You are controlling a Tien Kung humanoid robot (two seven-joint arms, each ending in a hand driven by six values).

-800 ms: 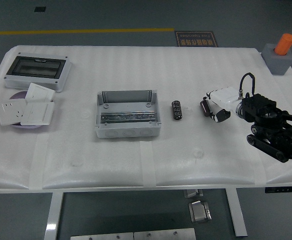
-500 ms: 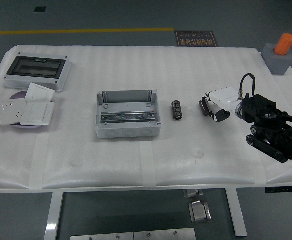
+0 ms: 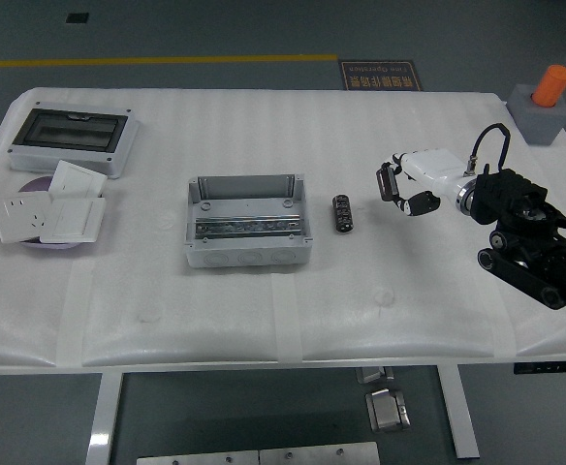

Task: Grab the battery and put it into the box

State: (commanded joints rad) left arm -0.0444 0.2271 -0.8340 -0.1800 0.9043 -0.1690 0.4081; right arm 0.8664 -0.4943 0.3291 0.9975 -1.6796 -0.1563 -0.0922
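A small black cylindrical battery point(image 3: 342, 213) lies on the white table, just right of the open grey box point(image 3: 247, 221) at the table's middle. My right hand point(image 3: 396, 186), white with black fingers, hovers a little to the right of and above the battery, apart from it. Its fingers are relaxed and hold nothing. The black right arm point(image 3: 525, 228) comes in from the right edge. My left arm does not show.
A grey enclosure with a dark window point(image 3: 73, 139) sits at the back left. In front of it white socket plates point(image 3: 48, 211) lie on a purple disc. A grey block with an orange cylinder point(image 3: 543, 105) stands at the back right corner.
My right hand has moved left and slightly up, closer to the battery. Battery and box have stayed put.
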